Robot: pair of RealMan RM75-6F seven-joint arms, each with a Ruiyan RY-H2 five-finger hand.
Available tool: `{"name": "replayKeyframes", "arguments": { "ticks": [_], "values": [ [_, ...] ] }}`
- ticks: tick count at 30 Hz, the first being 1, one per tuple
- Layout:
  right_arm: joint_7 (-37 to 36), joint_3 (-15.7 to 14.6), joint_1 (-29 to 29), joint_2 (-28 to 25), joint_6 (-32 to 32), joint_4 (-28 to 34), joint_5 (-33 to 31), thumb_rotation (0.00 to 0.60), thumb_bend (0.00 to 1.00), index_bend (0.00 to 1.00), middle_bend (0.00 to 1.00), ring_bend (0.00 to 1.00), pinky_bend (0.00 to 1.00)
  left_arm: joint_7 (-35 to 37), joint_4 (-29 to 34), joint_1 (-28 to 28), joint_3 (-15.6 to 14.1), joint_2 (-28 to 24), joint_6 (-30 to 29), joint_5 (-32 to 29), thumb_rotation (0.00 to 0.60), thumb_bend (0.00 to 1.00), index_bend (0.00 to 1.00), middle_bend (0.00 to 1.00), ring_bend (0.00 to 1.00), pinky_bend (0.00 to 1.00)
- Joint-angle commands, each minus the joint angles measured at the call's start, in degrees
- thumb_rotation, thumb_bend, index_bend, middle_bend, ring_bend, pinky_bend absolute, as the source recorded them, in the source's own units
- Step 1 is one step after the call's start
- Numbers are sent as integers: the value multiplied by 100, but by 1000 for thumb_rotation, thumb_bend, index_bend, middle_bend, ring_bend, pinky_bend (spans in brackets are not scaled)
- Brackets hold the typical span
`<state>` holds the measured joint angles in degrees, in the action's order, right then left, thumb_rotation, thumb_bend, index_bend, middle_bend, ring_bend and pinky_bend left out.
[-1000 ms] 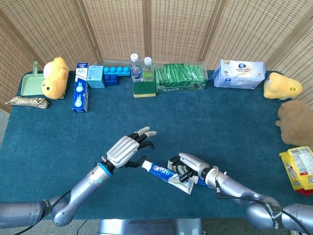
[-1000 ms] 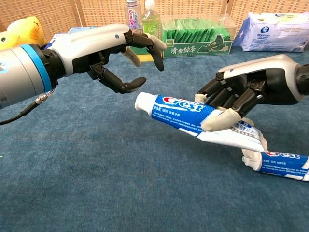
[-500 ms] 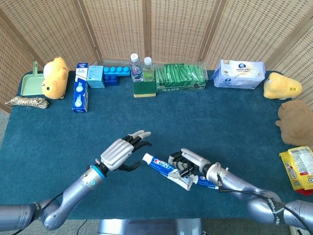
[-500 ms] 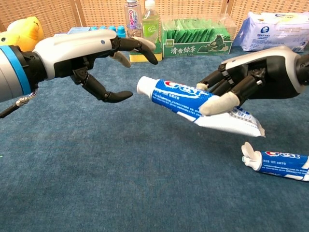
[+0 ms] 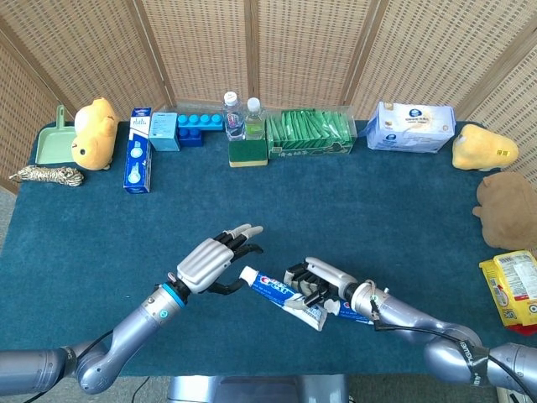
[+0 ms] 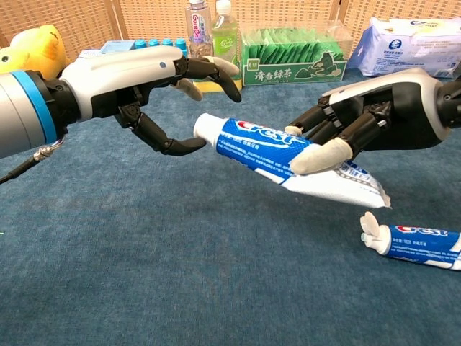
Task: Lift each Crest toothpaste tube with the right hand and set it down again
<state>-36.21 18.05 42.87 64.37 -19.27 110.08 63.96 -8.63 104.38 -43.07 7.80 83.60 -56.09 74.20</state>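
My right hand [image 6: 364, 119] [image 5: 316, 281] grips a blue-and-white Crest toothpaste tube [image 6: 284, 155] [image 5: 277, 292], holding it off the blue cloth with its white cap end pointing left. My left hand [image 6: 155, 79] [image 5: 211, 262] hovers just left of that cap, fingers spread and curled around nothing; its thumb tip sits close to the cap. A second Crest tube [image 6: 418, 245] [image 5: 357, 310] lies flat on the cloth below and right of the held one, under my right wrist in the head view.
Along the back edge stand two bottles [image 5: 242, 116], a green packet box [image 5: 309, 134], a wipes pack [image 5: 413, 128], blue boxes [image 5: 138, 159] and yellow plush toys [image 5: 94, 133] [image 5: 482, 148]. A brown plush [image 5: 509, 210] and snack bag [image 5: 513, 290] lie at right.
The held tube rose a little, clear of the second tube, then shifted slightly left toward my left hand. My left hand stayed near the cap.
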Motion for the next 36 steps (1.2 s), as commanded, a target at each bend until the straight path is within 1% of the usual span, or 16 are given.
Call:
{"name": "replayKeyframes", "arguments": {
  "ticks": [1,5,9,15,28,36],
  "values": [
    [-17,12,-12,-11,21,22,35,600,464,899,752,744,790,-8,-26,1,10,31,-31,7,600,335,263,66,0,152],
    [-49,24,-28,-27,87,56,122,600,464,899,752,744,790,-34,-55,-4,16,58,-47,4,600,338,291,81,0,154],
    [-78,33,-55,-58,138,94,203,600,463,899,752,744,789,-44,-53,-9,24,58,-54,8,600,402,313,95,0,155],
    [-86,30,-88,-94,170,140,320,600,463,899,752,744,790,-62,-51,-22,31,69,-49,-4,600,453,327,103,0,155],
    [69,-90,-71,-112,64,213,400,600,463,899,760,748,790,-101,-16,-49,85,69,-68,-53,600,457,331,103,0,155],
    [389,-259,41,-104,-87,215,322,600,463,899,760,747,790,-81,7,-68,106,78,-71,-43,600,445,323,101,0,156]
  ]
}}
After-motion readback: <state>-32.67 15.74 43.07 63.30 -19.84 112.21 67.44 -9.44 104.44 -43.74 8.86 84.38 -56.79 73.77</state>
